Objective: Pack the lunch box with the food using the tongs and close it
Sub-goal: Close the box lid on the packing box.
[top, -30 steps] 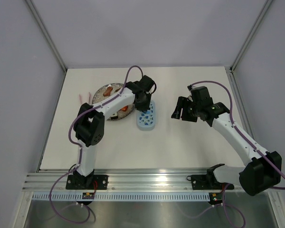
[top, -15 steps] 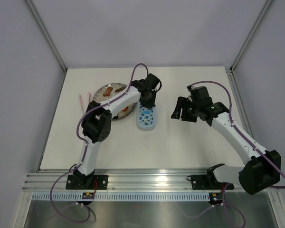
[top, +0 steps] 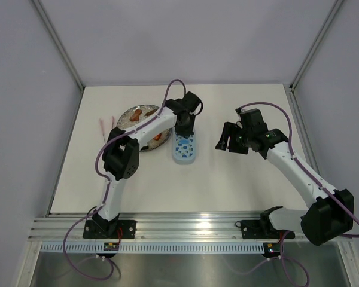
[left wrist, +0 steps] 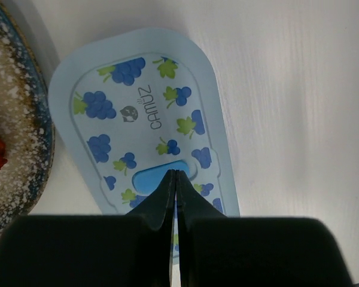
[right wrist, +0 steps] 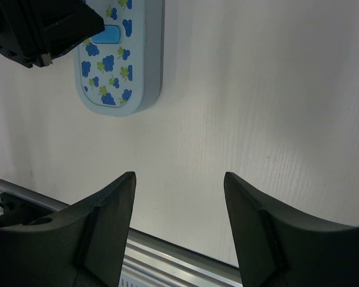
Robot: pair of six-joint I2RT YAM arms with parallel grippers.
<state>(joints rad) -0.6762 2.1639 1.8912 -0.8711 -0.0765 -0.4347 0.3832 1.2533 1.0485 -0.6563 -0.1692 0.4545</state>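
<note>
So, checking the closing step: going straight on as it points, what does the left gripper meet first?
Likely the lunch box lid, at its blue centre tab; the shut left gripper points right at it, gap unclear.

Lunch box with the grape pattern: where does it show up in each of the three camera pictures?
Top external: lunch box mid-picture, just right of the plate.
Left wrist: lunch box fills the middle and left.
Right wrist: lunch box in the upper left corner.
Shared landmark: the shut left gripper over one end.
</note>
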